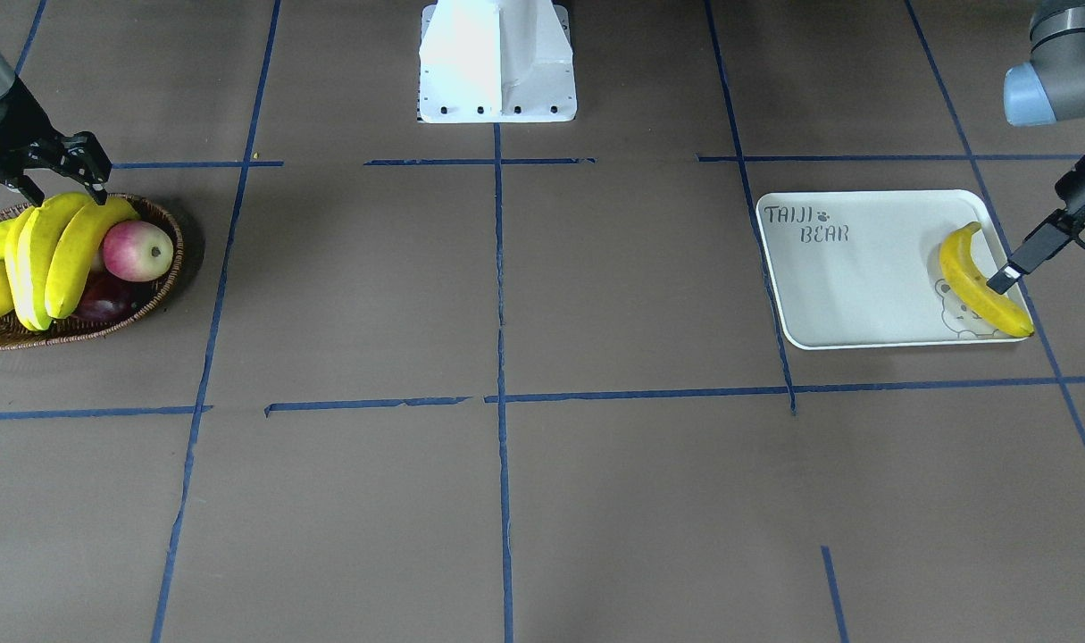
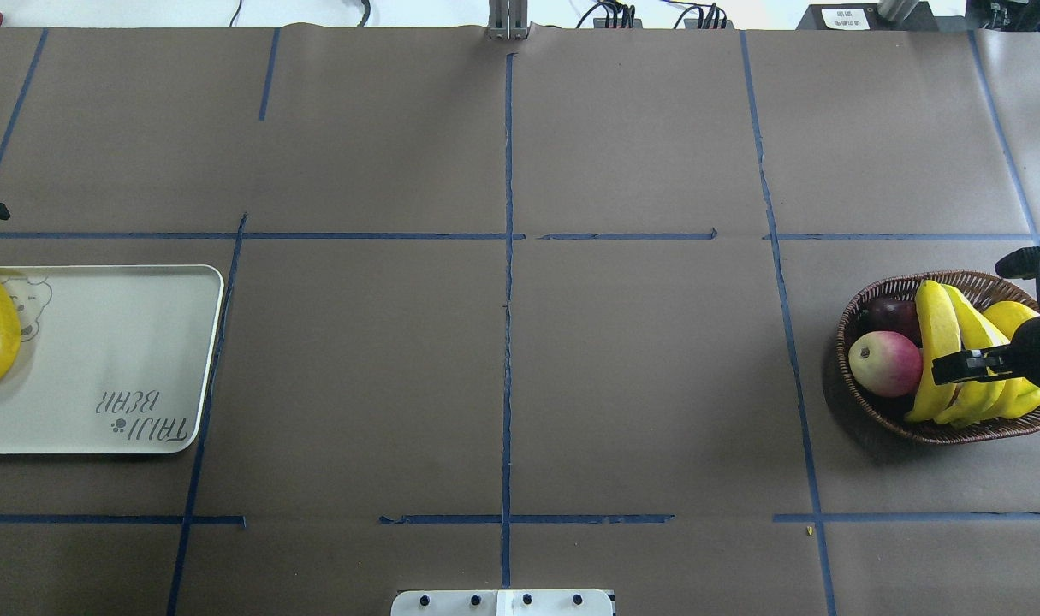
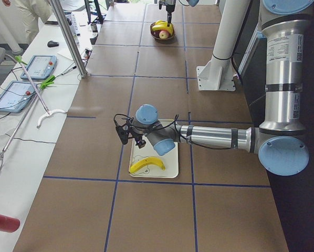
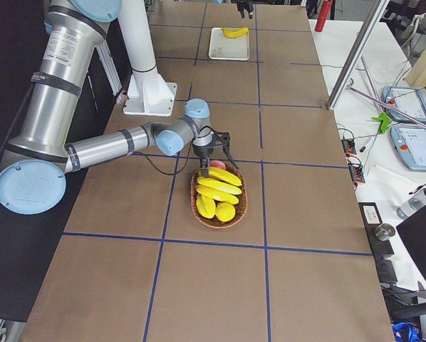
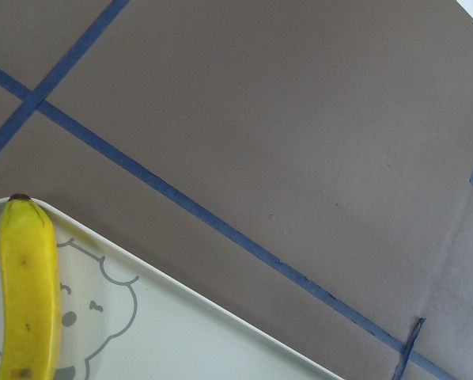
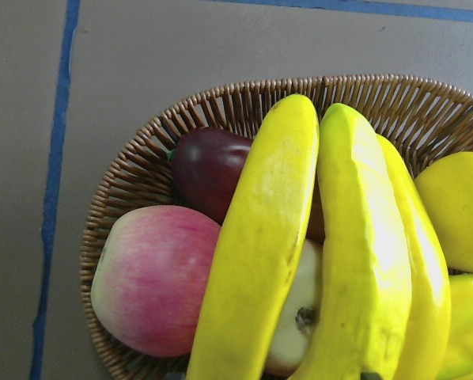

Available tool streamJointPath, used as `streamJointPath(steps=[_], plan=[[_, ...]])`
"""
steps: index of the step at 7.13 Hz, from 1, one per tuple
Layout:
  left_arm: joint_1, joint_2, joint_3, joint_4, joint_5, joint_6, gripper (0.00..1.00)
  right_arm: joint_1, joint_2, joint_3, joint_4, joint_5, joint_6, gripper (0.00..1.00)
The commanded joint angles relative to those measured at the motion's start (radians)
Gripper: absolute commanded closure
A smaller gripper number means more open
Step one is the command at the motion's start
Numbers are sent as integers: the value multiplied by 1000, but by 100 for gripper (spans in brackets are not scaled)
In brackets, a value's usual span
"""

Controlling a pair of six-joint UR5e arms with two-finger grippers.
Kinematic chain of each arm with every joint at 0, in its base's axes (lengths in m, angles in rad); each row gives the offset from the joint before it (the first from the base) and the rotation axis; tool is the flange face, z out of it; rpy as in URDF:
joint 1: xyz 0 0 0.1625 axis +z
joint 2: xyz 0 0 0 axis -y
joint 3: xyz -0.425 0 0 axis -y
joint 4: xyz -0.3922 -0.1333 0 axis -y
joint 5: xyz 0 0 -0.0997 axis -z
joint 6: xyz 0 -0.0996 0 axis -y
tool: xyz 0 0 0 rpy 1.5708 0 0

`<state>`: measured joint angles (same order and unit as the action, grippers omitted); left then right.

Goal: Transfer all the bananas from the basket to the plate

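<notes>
Front-facing view, bottom to top. Brown papered tabletop (image 1: 506, 500) gridded with blue tape (image 1: 499, 268). Middle right: plate (image 1: 855, 286) carries one banana (image 1: 980, 286) along its right rim, leaving room for more. The left pincer (image 1: 1006, 279) shows one finger, but it is wide open. Middle left: basket (image 1: 149, 308) holds three bananas (image 1: 60, 259) atop apples (image 1: 138, 250). The right pincer (image 1: 64, 183), spread wide and empty, straddles their ends, probably for the next pick. Top centre: white pedestal (image 1: 497, 62).

A robotics lab: tape-gridded table (image 2: 357, 385), teach pendants (image 3: 39, 67) on a side bench (image 3: 25, 163).

Plate (image 1: 863, 277): "TAIJI BEAR" lettering with paw mark; no other legible text
</notes>
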<state>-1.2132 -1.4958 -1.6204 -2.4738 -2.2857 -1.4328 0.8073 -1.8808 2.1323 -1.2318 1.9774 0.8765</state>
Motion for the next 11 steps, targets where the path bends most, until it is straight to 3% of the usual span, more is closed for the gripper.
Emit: streamJointPath(steps=[1, 3, 11], plan=[[9, 6, 1, 0, 2, 0, 0, -38, 41, 33, -134, -38, -1, 23], [14, 6, 5, 1, 2, 2, 0, -75, 86, 32, -225, -125, -2, 26], [15, 6, 13, 0, 3, 2, 0, -132, 106, -20, -247, -215, -8, 35]])
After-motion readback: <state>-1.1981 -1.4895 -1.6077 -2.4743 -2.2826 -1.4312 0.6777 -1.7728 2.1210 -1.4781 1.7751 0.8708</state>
